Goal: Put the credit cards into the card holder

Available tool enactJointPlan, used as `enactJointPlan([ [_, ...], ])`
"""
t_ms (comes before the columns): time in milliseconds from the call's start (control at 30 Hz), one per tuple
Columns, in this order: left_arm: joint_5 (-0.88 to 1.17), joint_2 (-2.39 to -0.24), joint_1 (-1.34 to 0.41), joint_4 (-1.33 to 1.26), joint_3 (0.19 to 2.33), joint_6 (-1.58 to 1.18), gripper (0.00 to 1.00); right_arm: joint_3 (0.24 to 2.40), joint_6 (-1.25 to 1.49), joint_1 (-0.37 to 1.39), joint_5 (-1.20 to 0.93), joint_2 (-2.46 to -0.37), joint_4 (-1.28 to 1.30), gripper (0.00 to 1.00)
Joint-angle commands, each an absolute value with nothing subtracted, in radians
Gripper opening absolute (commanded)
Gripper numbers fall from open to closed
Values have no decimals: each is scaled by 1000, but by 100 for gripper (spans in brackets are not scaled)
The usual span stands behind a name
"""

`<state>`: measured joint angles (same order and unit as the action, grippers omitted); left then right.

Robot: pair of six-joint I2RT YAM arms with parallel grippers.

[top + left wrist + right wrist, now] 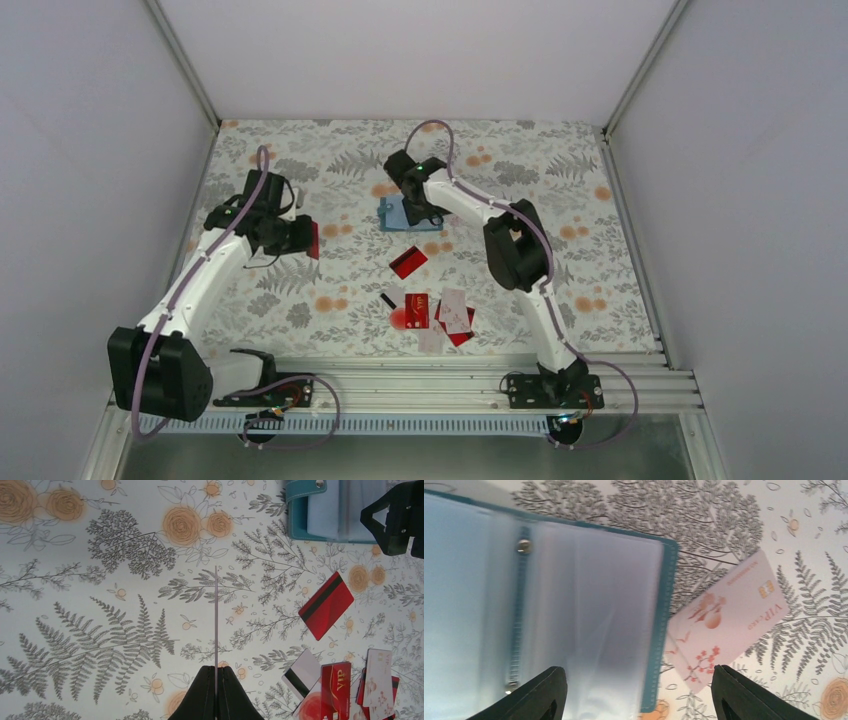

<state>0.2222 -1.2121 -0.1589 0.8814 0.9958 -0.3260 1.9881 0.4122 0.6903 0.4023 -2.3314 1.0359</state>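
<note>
Left fingers (202, 697) clamp 1 card (216, 610) by its edge; right fingers (536, 695) stand apart over the holder (669, 580). Expect light, stiff, slippery cards; pinch their edges.

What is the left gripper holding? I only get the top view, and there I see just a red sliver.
Observer: The left wrist view shows a card seen edge-on, clamped in the shut left gripper.
Operator: Is the holder open under the right arm?
Observer: Yes. The right wrist view shows the holder lying open, its clear sleeves showing, with the right gripper open above it.
Operator: Any card near it?
Observer: A pale VIP card lies flat beside the holder's edge.
</note>
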Motion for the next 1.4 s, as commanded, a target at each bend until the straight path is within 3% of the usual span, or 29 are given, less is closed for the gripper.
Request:
enactJointPlan([
  [0,292,-1232,-154,825,1019,-325,3,1944,402,648,393,-2254,985,74],
  [267,426,-1321,-179,720,1066,-336,2,1880,373,576,309,-2236,914,74],
  [633,607,-1617,-246,580,1267,-412,2,1868,350,529,196,-2270,870,74],
  [1367,731,-2139,-359,501,1609,-441,2,1672,310,480,89,-2244,767,74],
])
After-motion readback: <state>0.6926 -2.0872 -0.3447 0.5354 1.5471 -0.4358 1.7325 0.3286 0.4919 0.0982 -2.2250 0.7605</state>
